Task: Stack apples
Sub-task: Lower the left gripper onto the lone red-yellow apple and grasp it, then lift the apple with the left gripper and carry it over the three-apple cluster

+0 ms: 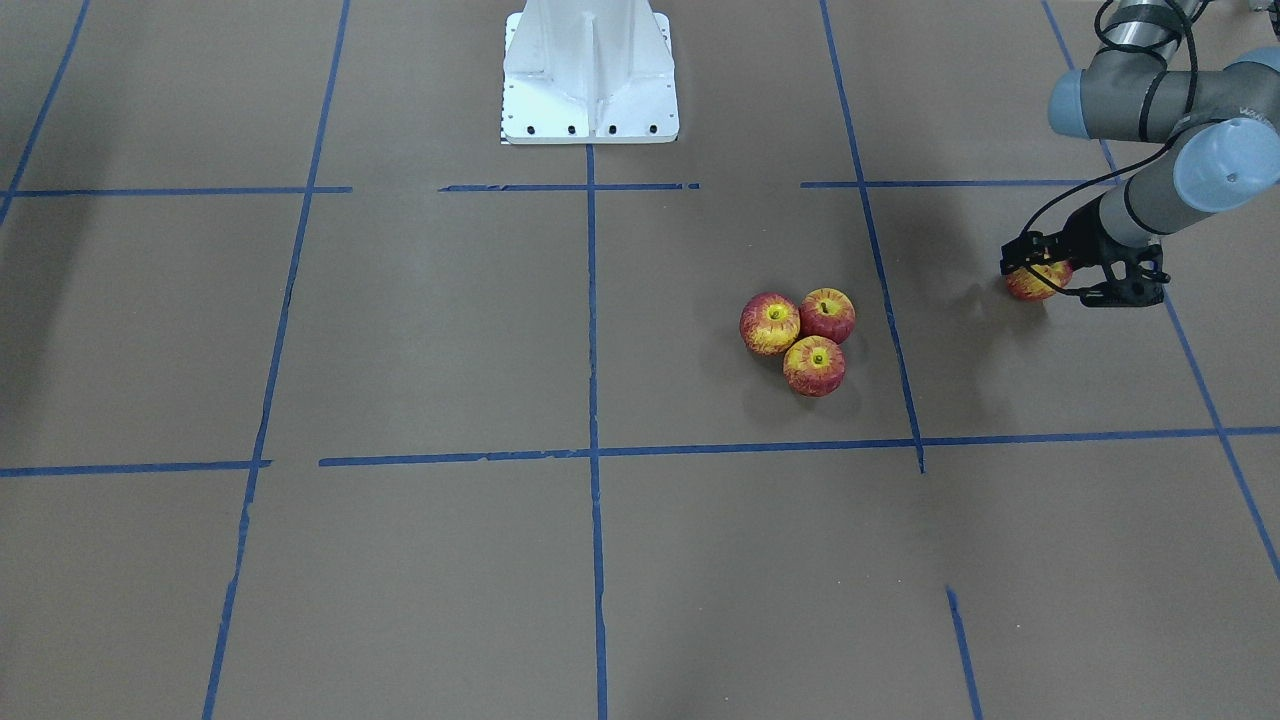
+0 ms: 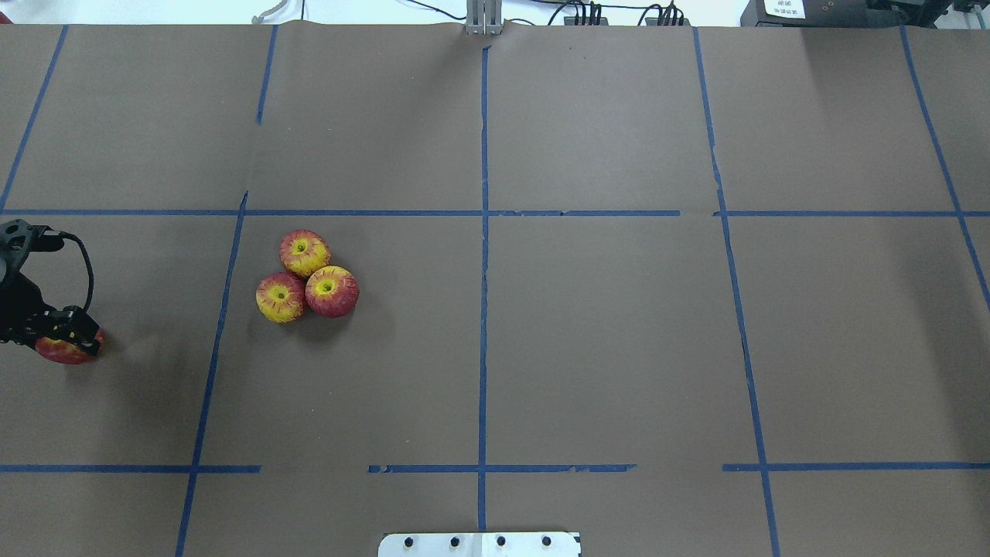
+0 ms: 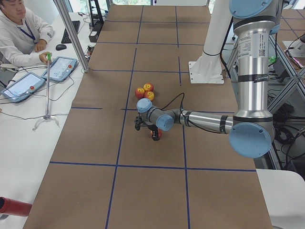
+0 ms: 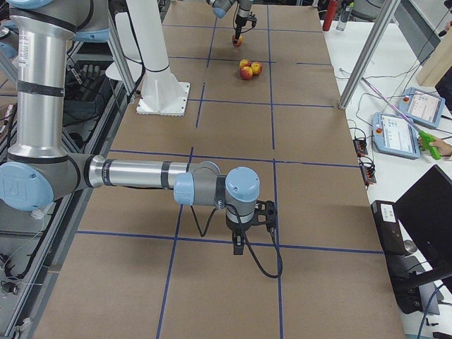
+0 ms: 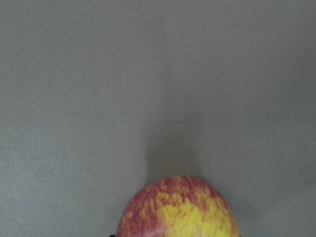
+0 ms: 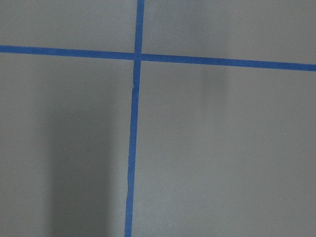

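Observation:
Three apples lie touching in a cluster on the brown table: one (image 1: 770, 323), one (image 1: 828, 315) and one (image 1: 814, 365). The cluster also shows in the overhead view (image 2: 306, 277). A fourth apple (image 1: 1038, 282) sits in my left gripper (image 1: 1042, 272), which is shut on it, low over the table and well to the left of the cluster in the overhead view (image 2: 66, 342). The left wrist view shows this apple (image 5: 177, 212) at the bottom edge. My right gripper (image 4: 240, 244) shows only in the exterior right view, low over the table far from the apples; it is open.
The white robot base (image 1: 590, 70) stands at the table's robot-side edge. Blue tape lines (image 2: 483, 271) divide the brown table into squares. An operator (image 3: 19, 33) sits beside tablets (image 3: 59, 68) at a side desk.

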You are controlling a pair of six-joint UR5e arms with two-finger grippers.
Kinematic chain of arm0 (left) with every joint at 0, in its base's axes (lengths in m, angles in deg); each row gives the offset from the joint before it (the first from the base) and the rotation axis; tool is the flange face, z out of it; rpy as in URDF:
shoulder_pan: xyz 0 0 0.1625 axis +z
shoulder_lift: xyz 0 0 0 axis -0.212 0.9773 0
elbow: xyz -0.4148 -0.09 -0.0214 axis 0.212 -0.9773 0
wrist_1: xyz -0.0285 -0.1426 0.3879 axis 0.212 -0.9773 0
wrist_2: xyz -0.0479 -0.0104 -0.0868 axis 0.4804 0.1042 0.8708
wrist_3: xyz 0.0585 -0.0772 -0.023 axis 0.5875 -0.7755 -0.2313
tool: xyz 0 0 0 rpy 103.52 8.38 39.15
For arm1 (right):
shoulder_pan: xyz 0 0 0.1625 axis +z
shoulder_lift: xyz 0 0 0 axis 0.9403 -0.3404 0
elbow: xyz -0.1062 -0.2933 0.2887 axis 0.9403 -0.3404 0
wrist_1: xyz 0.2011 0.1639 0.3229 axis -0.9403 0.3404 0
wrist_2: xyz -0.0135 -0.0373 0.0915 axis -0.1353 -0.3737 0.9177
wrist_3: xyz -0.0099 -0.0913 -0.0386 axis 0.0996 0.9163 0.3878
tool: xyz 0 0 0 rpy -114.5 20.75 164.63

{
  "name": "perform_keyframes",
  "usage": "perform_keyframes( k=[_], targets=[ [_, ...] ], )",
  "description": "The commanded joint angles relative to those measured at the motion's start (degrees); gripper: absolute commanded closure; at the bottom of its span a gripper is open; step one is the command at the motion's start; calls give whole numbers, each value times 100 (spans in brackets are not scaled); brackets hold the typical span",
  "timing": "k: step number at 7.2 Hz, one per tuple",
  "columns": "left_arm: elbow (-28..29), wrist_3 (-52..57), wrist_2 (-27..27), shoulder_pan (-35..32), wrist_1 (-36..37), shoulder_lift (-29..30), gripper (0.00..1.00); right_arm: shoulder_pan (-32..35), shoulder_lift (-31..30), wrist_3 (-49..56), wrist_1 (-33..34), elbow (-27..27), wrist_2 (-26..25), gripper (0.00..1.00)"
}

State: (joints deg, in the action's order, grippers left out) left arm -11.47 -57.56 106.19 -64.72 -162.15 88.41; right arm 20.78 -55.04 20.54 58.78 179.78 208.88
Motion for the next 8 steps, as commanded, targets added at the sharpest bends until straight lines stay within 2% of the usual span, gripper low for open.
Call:
perform_keyframes(
  k=[1,2,4,5,6,7,8],
  targets=[
    [-606,-116,4,-8,120,17,100,0,0,0,0,0,0,0],
    [-1020,-491,13,-17,399,278,100,0,0,0,0,0,0,0],
    [-964,-1248,-5,-8,1740,1977,100,0,0,0,0,0,0,0],
    [-954,-1495,-22,1,2225,2551,100,0,0,0,0,0,0,0],
    [-867,-1802,-127,149,2248,2757,100,0,0,0,0,0,0,0],
    [-840,-2100,-650,446,2248,2933,100,0,0,0,0,0,0,0],
    [-701,-2121,-820,579,2248,3031,100,0,0,0,0,0,0,0]
  ],
)
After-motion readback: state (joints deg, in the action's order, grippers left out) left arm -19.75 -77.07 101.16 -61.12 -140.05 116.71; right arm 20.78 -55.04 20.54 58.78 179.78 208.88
